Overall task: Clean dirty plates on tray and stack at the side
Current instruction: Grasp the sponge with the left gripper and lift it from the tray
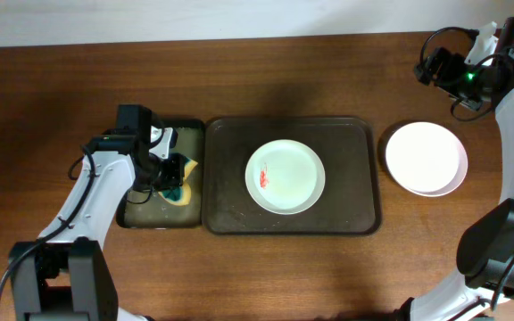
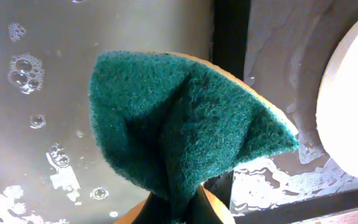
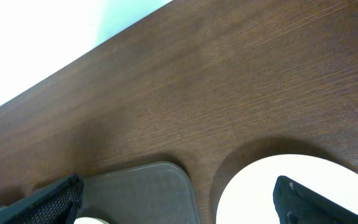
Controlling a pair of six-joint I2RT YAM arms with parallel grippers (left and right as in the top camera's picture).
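A pale bluish-green plate [image 1: 285,176] with a small red smear lies in the middle of the dark brown tray [image 1: 355,178]; its edge shows in the left wrist view [image 2: 353,106]. White plates [image 1: 425,158] sit stacked on the table right of the tray and also show in the right wrist view [image 3: 260,193]. My left gripper [image 1: 169,174] is shut on a green and yellow sponge [image 2: 179,124], held over the small black tray [image 1: 141,209], left of the brown tray [image 2: 278,50]. My right gripper [image 1: 431,67] is open and empty, raised above the table behind the stack.
The small black tray [image 2: 42,124] holds soapy water with bubbles. The brown tray's surface is wet. In the right wrist view the brown tray's corner [image 3: 135,193] lies left of the stack, with bare wooden table [image 3: 229,81] behind.
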